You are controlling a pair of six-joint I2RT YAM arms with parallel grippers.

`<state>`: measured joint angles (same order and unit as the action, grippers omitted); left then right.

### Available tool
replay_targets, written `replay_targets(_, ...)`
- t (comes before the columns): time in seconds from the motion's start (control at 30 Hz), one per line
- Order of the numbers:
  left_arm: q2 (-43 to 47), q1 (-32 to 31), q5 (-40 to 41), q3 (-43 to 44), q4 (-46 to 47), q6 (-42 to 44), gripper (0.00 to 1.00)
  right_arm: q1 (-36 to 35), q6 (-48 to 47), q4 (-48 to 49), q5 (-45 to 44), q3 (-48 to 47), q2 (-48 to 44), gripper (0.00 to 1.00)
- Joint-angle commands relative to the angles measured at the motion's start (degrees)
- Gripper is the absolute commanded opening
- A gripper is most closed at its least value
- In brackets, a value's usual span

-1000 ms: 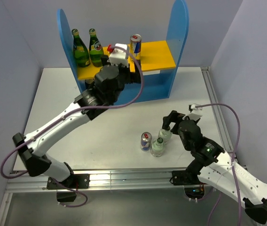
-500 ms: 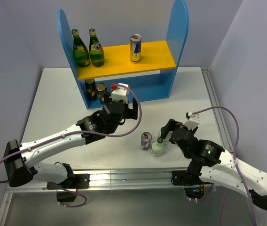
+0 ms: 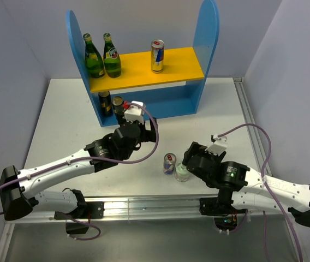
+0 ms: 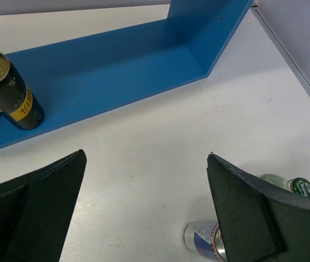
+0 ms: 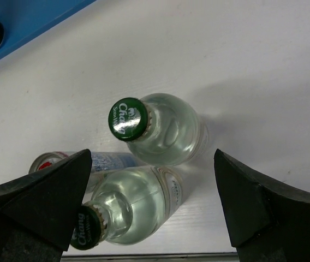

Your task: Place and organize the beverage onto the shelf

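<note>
Scanning L to R: left gripper hung with jaws wide, holding nothing, near the shelf lower level, a dark can at its 10 o'clock. Loose stock stood upright on the white table: blue-silver can, then two clear bottles just beside each other. Right gripper was spread wide directly over the bottles, gripping nothing. Right arm judged nearer; bottle axis vertical. Upper board showed bare yellow at 3 o'clock of shelved can.
</note>
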<state>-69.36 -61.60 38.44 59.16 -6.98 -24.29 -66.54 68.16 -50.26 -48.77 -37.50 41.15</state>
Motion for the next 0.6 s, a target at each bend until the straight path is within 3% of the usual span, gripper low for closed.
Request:
replay_targets(0.0,2.3,-0.4,0.9,-1.0,1.8,-1.2,0.99,-0.3,3.7,-2.0,-7.0,-2.1,1.0,1.00)
replay_targets(0.33,3.1,-0.4,1.4,-2.8,2.6,-1.6,0.99,-0.3,-2.2,4.8,-11.0,-3.9,8.1,0.89)
replay_targets(0.57,4.0,-0.4,2.1,-4.4,2.5,-1.6,0.99,1.8,-5.4,10.1,-11.2,-3.4,11.1,0.74)
